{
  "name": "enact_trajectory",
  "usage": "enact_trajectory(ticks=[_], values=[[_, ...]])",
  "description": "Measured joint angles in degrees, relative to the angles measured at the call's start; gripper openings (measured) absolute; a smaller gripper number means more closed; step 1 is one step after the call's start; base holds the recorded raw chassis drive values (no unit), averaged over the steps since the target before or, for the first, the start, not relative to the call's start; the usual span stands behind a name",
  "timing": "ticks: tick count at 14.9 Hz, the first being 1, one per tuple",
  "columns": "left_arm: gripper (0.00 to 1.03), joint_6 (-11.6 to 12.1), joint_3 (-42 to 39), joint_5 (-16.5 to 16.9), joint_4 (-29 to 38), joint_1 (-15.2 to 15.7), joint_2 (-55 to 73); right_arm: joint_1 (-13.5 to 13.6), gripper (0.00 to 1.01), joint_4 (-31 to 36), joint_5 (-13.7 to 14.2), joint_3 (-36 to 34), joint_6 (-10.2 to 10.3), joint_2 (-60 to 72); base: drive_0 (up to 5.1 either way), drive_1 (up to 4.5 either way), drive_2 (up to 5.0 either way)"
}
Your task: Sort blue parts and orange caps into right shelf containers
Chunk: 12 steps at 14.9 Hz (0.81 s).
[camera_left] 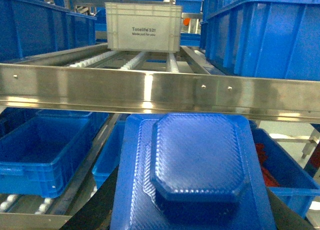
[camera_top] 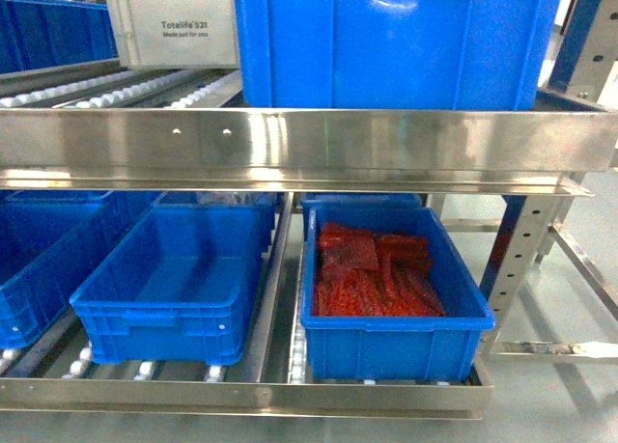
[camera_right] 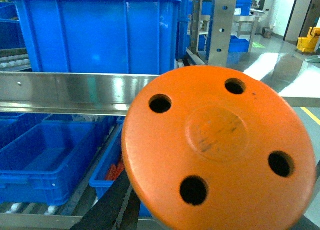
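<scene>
Left end effector carrying blue textured octagonal plastic part [camera_left: 195, 165]; right carrying orange round four-holed plastic cap [camera_right: 220, 150]; finger opening hidden. Both looking light, stiff, slick; gripping edges. Both hovering before deep blue ribbed crate [camera_top: 386, 342].

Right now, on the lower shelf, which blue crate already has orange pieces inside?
The rightmost lower crate: it holds a pile of orange-red pieces. The middle crate beside it looks empty.

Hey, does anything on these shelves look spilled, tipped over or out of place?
Nothing stands out. The crates sit square in their lanes, and the orange pieces stay inside the right crate. The middle crate holds nothing visible.
</scene>
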Motion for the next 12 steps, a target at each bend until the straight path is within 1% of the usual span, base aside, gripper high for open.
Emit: enact_trajectory(ticks=[12], values=[[0.41,0.0,0.0,0.0,0.0,0.0,0.0,0.0,0.43,0.1,0.0,0.0,0.0,0.0,-5.1,2.37,2.4]])
